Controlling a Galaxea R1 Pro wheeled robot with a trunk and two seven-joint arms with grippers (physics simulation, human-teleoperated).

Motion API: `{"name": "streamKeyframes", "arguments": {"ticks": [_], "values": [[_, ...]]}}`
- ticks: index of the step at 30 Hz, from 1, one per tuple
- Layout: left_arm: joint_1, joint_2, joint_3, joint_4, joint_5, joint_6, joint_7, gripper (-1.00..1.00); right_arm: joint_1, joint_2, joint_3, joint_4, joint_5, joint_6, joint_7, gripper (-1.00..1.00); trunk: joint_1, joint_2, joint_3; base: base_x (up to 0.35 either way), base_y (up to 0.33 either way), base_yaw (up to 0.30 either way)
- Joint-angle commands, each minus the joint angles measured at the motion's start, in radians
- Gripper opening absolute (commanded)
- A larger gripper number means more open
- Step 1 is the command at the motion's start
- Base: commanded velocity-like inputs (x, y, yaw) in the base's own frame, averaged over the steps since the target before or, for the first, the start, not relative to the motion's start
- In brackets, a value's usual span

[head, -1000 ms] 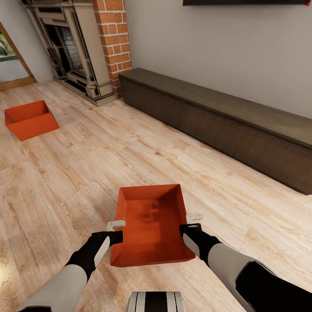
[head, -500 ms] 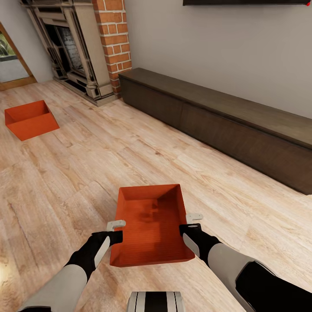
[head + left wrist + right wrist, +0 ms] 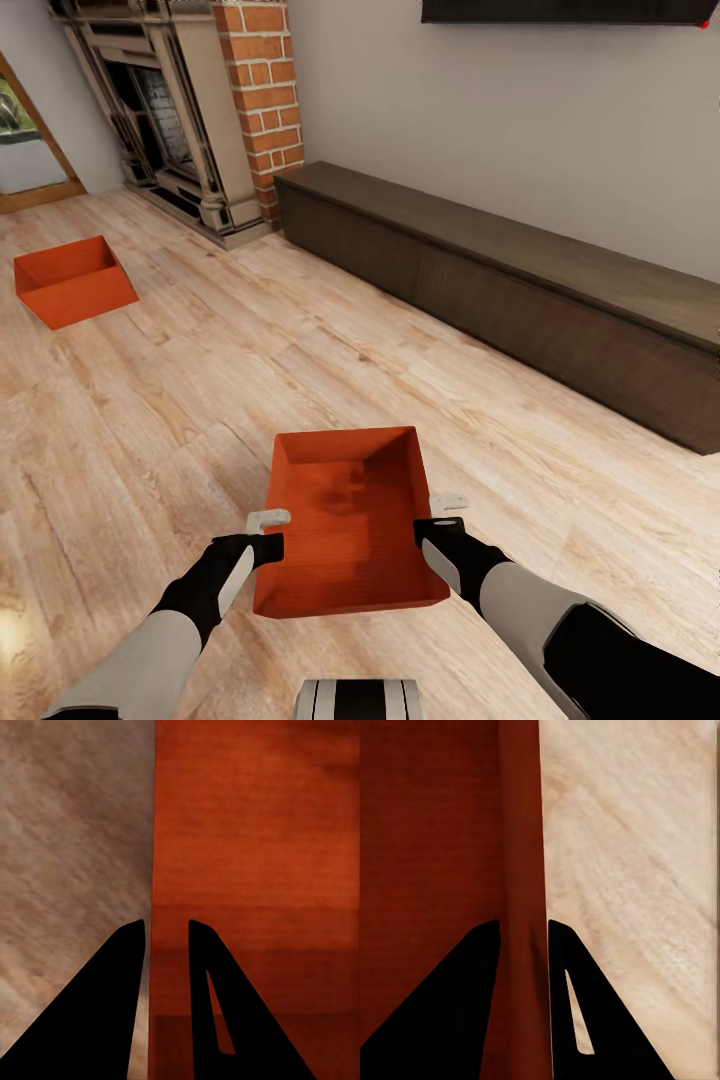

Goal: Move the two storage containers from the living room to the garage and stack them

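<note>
I hold the near container [image 3: 345, 520] by its two long walls, left gripper [image 3: 266, 534] and right gripper [image 3: 442, 511] each clamped on one; it seems stiff and light.

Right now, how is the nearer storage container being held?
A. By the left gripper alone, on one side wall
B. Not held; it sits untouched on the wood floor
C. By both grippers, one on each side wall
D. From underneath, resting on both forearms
C: the left gripper and right gripper each straddle a side wall of the nearer storage container, and each wrist view shows that wall between the fingers.
</note>
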Motion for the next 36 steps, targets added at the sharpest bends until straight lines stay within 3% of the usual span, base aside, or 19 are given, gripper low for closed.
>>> {"name": "streamKeyframes", "arguments": {"ticks": [1, 36], "values": [[0.001, 0.0, 0.001, 0.002, -0.004, 0.007, 0.012, -1.0, -0.001, -0.001, -0.005, -0.005, 0.027, -0.001, -0.008, -1.0, -0.004, 0.007, 0.003, 0.0, 0.0, 0.0], [0.001, 0.001, 0.002, 0.002, -0.004, 0.001, 0.012, -1.0, -0.001, -0.002, -0.005, -0.005, 0.027, -0.002, 0.025, -1.0, -0.138, 0.252, 0.112, 0.0, 0.0, 0.0]]}}
